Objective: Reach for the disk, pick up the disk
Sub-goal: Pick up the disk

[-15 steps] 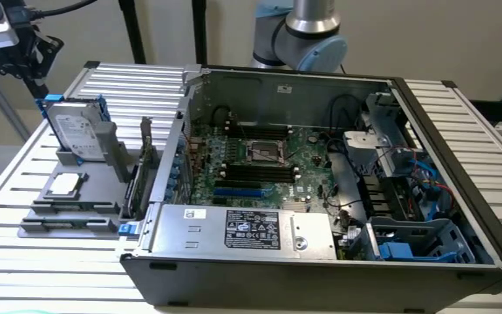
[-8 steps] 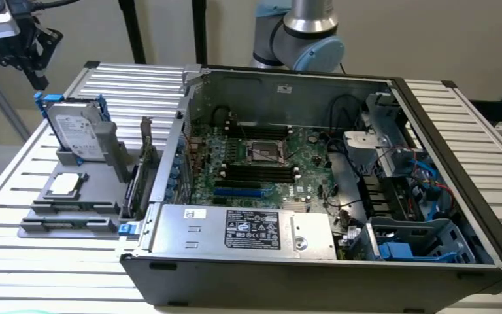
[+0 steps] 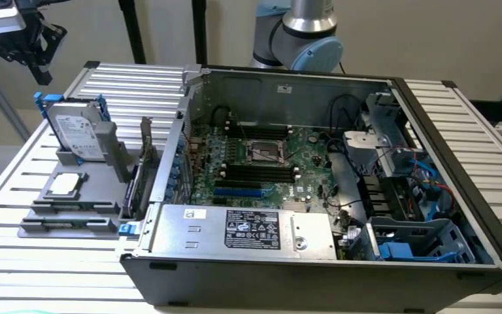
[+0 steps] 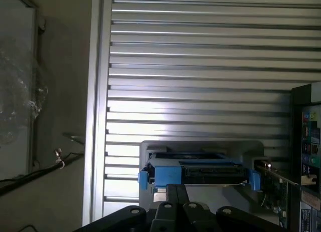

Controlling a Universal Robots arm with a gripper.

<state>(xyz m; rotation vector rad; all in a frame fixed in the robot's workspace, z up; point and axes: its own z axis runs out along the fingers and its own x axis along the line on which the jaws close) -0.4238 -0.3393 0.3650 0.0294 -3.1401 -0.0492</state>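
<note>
Slatted aluminium table [image 3: 129,78], ribs running side to side in the exterior view. An open PC case [image 3: 321,278] sits flat on it, lid off, taking the centre and right of the frame. Bare slats show at upper left, along the right edge and in the lower left corner. A gray plastic holder tray [image 3: 68,216] sits on the slats at mid-left, just beside the case's wall. Wrist view: same slats [image 4: 200,66], holder [image 4: 200,147] on them.

The disk [image 4: 203,173] — blue-framed, edge-on — stands in a gray holder [image 4: 200,146].
</note>
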